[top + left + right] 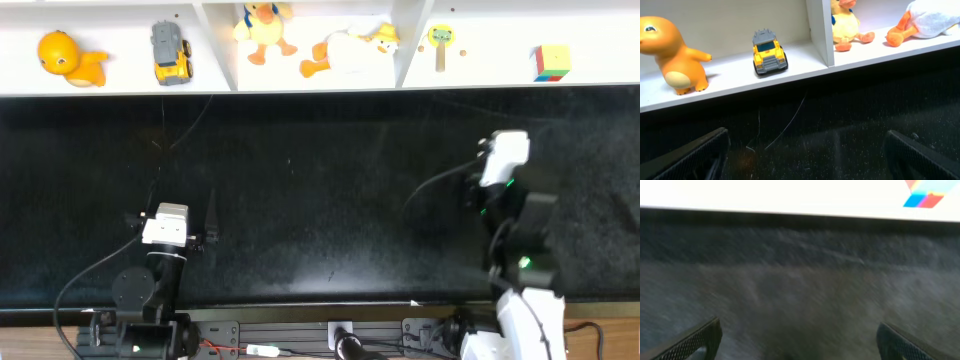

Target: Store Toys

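Note:
Toys stand in a white shelf (pixel 320 82) along the far edge of the table. From left to right they are an orange creature (pixel 70 58), a yellow truck (pixel 170 52), a yellow duck plush (pixel 265 30), a white duck plush (pixel 345 50), a wooden toy (pixel 440 42) and a coloured cube (pixel 551 62). My left gripper (pixel 168 222) is raised at the near left, open and holding nothing (pixel 805 162); it faces the orange creature (pixel 672 57) and the truck (pixel 769 52). My right gripper (pixel 503 152) is at the right, open and holding nothing (pixel 797 345), with the cube (pixel 924 195) ahead of it.
A black mat (pixel 320 200) covers the table between the arms and the shelf. White dividers (pixel 819 30) split the shelf into compartments. Cables trail from both arms near the front edge.

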Available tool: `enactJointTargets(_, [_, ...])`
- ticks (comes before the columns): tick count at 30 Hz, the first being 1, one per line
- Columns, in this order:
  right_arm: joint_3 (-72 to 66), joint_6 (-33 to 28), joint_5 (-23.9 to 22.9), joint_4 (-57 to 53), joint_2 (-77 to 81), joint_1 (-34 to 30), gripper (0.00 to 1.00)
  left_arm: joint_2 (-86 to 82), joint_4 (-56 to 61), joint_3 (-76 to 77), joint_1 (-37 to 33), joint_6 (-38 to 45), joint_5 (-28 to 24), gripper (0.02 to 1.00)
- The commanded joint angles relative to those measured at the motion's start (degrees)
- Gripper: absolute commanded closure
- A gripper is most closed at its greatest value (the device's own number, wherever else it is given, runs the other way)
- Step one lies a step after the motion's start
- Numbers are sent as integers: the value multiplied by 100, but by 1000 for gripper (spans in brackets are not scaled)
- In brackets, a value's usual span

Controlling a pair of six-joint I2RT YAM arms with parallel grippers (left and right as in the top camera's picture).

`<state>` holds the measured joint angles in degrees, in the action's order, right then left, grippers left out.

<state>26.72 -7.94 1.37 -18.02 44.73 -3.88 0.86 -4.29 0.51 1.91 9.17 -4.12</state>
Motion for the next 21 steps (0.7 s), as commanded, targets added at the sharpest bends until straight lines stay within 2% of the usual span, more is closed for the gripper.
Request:
enactJointTargets(1, [-848, 1167, -420, 717, -1075, 459, 5, -70, -13, -7, 52, -66, -76, 23])
enactJointTargets(4, [-1495, 1532, -330, 1475, -1864, 516, 5, -70, -13, -7, 52, -66, -76, 23])
enactJointTargets(8, [-2116, 1526, -225, 1991, -2675, 516, 7, -70, -13, -7, 52, -66, -76, 23])
enactJointTargets(14, [-2653, 1521, -179, 1829, -3333, 538, 5, -70, -15, -7, 52, -66, -76, 25])
enactJointTargets(17, [-2647, 1526, 101, 1346, -3622, 627, 5, -70, -13, -7, 52, -66, -76, 23])
enactJointTargets(21, [-2647, 1521, 68, 1375, -3939, 728, 7, -70, -15, -7, 52, -66, -76, 23])
